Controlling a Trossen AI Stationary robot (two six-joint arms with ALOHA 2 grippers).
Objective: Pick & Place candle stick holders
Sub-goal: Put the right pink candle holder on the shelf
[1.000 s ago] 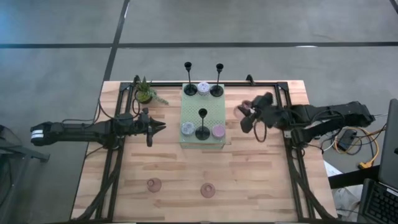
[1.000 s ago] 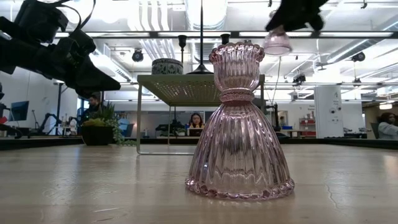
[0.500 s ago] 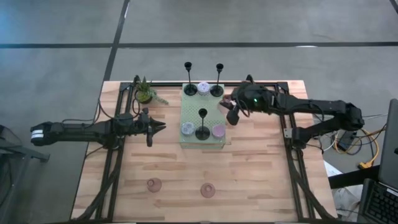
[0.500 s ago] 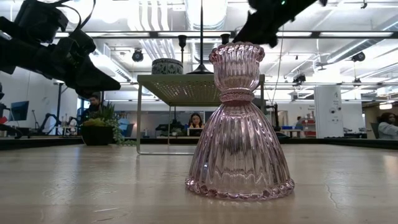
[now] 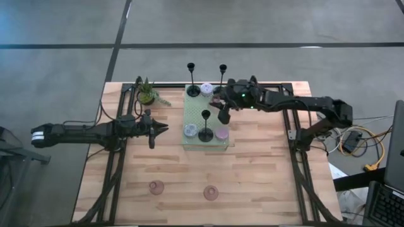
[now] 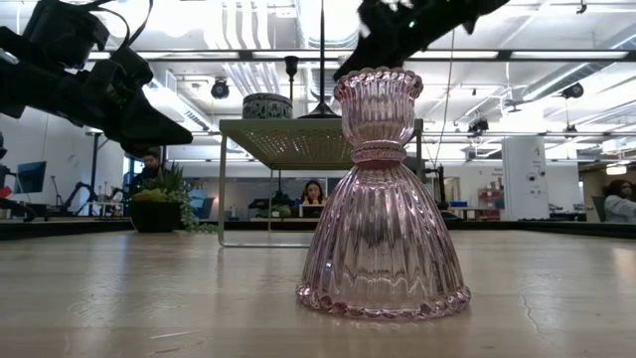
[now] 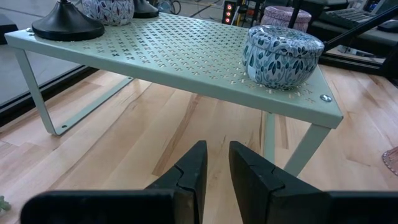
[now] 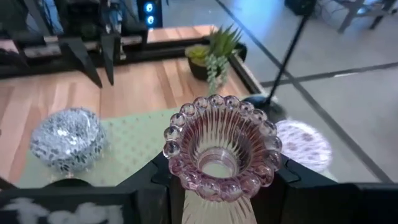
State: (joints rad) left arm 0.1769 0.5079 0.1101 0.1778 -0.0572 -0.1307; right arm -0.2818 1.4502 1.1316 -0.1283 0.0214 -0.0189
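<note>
My right gripper (image 5: 222,112) hangs over the far right part of the pale green mat (image 5: 197,112), shut on a pink ribbed glass candle holder (image 8: 221,146). On the mat stand three black candlesticks (image 5: 205,131) (image 5: 191,88) (image 5: 221,88). Beside them sit small cups: a lilac one (image 5: 206,89), a blue patterned one (image 5: 189,130) and a pink one (image 5: 221,132). Two more pink glass holders (image 5: 156,186) (image 5: 210,192) stand on their bases near the table's near edge. My left gripper (image 5: 161,129) waits left of the mat, a narrow gap between its fingers, with nothing in it. My right gripper pinches the pink holder's ribbed sides (image 8: 180,196) just below its beaded rim, one finger (image 8: 152,183) on each side. The fingers come from the table's right, slanting a little downward. The holder is lifted clear above the mat, its hollow end turned up toward the wrist camera.
A small potted plant (image 5: 148,93) stands at the far left corner of the table. The mat is a raised shelf on thin legs (image 7: 40,93). Black frame rails (image 5: 113,170) run along the table's sides. Bare wood lies in front of the mat.
My right gripper has carried the pink holder from right of the mat toward the table's left and far edge, to a place over the mat's far right part. Its wrist has rolled and tipped downward on the way. The holder stays in its hold.
</note>
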